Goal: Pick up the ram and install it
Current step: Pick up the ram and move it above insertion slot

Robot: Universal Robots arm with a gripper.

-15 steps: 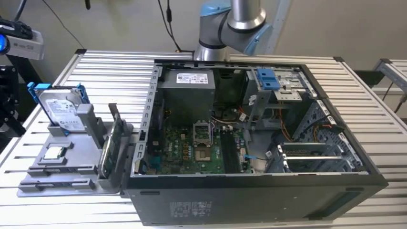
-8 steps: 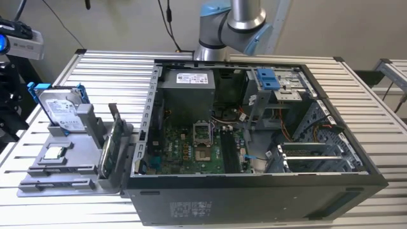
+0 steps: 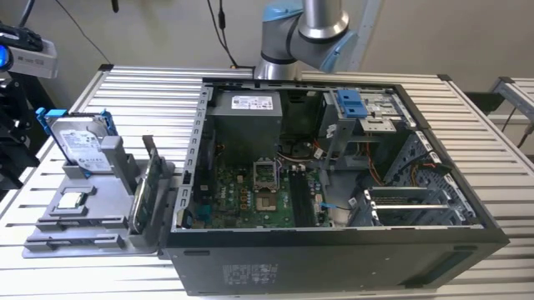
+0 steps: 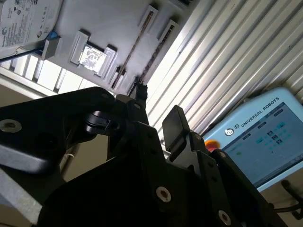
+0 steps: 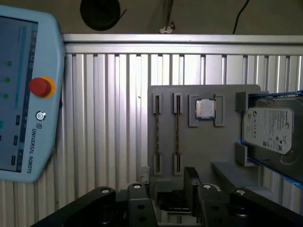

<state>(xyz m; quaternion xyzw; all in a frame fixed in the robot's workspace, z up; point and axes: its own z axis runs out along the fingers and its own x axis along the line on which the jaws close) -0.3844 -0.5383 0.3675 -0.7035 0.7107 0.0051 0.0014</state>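
**Step in hand: approach for the pick.** I judge this from the load state. In the second wrist view the gripper [image 4: 158, 106] carries nothing. Its fingers [image 4: 176, 124] stand partly open, and the bright table slats show through the gap.

**Location of the part.** The ram [image 5: 177, 132] stands edge-up in a slot of the grey fixture [image 5: 208, 151], with a post at each end. A twin stick [image 5: 157, 132] sits in the parallel slot just beside it. I cannot tell from these views which of the two the gripper is set for. A processor chip [image 5: 205, 109] lies in its pocket on the ram's other side. The hard drive [image 5: 272, 130] in its blue frame sits beyond that. The teach pendant [image 5: 23, 94] lies over the table [image 5: 109, 118], well apart from the fixture.

**Position of the tool.** The gripper hangs clear of the fixture and touches nothing, near one end of the two slots.

**Destination.** In the exterior view the computer case [image 3: 334, 262] lies open beside the fixture, with the motherboard [image 3: 250, 200] exposed. Installation is not yet begun.

**Requirement, in my judgement.** The pick calls for the fingers to straddle the thin stick across its flat faces, near mid-length, on a straight descent. Clearance to the twin stick is small, so a sideways error risks a pad landing on the wrong part.
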